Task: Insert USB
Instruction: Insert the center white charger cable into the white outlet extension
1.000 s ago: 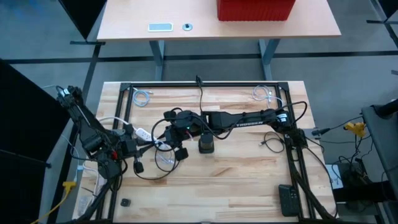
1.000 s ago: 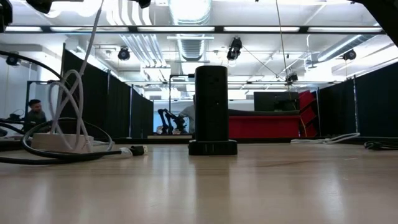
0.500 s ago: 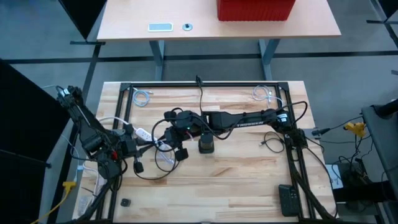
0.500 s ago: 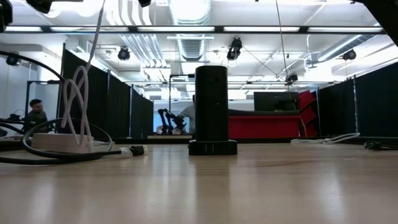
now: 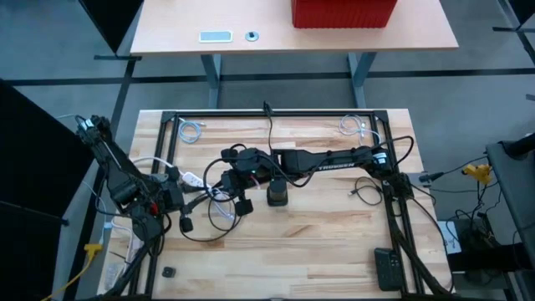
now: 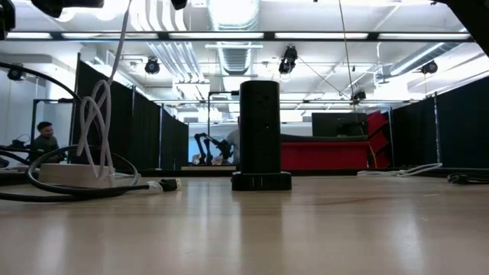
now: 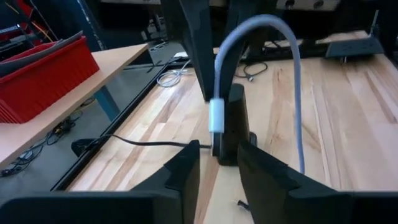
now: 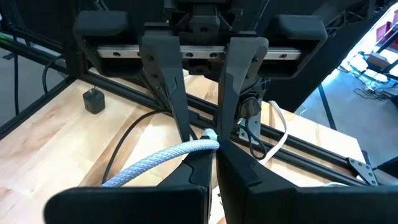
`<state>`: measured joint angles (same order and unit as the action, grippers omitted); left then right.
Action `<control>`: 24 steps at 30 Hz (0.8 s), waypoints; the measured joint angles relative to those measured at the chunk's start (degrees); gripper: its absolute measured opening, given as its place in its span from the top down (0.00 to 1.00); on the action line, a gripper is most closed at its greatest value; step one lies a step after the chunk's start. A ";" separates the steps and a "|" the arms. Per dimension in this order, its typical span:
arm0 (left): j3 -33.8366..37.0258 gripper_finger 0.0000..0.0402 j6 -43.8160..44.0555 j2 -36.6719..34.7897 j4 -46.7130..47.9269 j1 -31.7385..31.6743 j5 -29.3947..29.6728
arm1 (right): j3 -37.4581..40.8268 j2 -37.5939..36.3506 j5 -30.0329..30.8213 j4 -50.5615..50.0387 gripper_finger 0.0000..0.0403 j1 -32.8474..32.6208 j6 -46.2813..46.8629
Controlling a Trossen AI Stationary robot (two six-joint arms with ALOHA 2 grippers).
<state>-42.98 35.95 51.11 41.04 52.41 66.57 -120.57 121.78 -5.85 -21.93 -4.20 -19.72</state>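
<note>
Grey braided cable (image 8: 155, 163) clenched in fingers of right gripper (image 8: 214, 154); fingers of left gripper (image 7: 217, 165) released alongside; square white plug (image 7: 216, 118) to black tower (image 7: 236, 115) port, then press gently.

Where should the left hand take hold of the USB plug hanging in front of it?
I'd grip the white plug body, not its dark tip. It hangs upright, tip down, from the cable that the right hand pinches, so bring the open left hand in level, one finger each side.
</note>
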 joint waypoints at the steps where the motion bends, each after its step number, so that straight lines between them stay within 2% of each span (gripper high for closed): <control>1: 0.00 0.74 0.72 -0.15 1.11 -0.01 -0.20 | 0.00 -0.09 0.02 -0.20 1.00 -0.01 0.03; 6: 0.00 0.68 5.50 -1.06 7.48 -0.15 -1.08 | -0.02 -0.57 0.10 -1.31 1.00 -0.05 0.21; 10: -0.02 0.69 19.85 -2.42 22.10 -1.42 -3.10 | -0.02 -0.71 0.12 -4.00 1.00 -0.05 0.29; 14: 1.14 0.72 34.66 -2.25 36.13 -3.08 -10.26 | -0.02 -0.71 0.25 -5.38 1.00 -0.24 1.72; 19: 5.83 0.76 37.73 -1.14 34.97 -5.33 -18.72 | -0.02 -0.95 0.18 -5.65 1.00 -0.82 1.69; 24: 8.43 0.82 40.15 0.15 34.50 -9.46 -19.73 | -0.02 -1.67 -0.02 -7.15 1.00 -0.80 2.35</control>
<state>-34.55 76.10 51.26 75.54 42.94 46.84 -120.60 120.11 -5.87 -29.08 -4.99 -17.37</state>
